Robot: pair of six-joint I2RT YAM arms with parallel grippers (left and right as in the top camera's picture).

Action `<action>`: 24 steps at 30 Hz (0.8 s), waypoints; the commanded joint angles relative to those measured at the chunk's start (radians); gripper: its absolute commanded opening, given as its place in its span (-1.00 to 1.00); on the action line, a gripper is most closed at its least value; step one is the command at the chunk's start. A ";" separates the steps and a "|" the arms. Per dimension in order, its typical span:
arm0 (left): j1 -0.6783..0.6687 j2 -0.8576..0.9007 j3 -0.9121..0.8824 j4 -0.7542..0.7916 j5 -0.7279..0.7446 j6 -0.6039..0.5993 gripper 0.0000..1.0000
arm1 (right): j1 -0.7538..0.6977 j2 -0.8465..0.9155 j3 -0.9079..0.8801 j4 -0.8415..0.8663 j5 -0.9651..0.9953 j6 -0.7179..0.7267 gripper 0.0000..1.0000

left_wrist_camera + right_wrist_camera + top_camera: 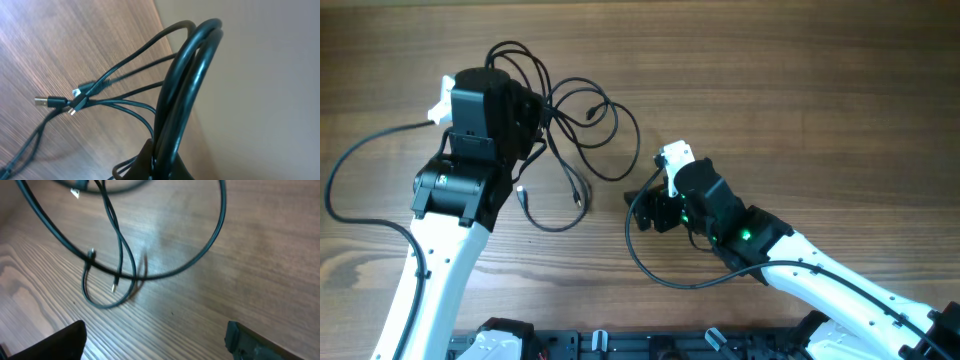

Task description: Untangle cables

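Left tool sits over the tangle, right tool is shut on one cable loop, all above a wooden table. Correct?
Not quite. The right tool is open and holds nothing. The right wrist view shows its fingers apart with only bare table between them, and the cables lie beyond. The rest stands.

Left arm stretches forward, left gripper pinched closed; right arm angles inward, right gripper spread wide.

Thin black cables hang in overlapping, tangled loops above the bench. One bundle is raised, and metal-tipped plugs trail below.
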 commanded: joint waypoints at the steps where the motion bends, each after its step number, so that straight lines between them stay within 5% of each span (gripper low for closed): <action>1: 0.004 -0.025 0.025 0.004 0.090 0.308 -0.92 | 0.006 0.010 -0.008 0.053 0.017 -0.001 0.93; 12: 0.004 -0.050 0.025 0.075 0.582 0.689 -0.92 | 0.006 0.010 -0.008 0.207 0.135 -0.002 0.99; 24: 0.004 -0.237 0.025 0.074 0.598 0.774 -0.92 | -0.001 0.010 -0.008 0.210 0.279 0.009 1.00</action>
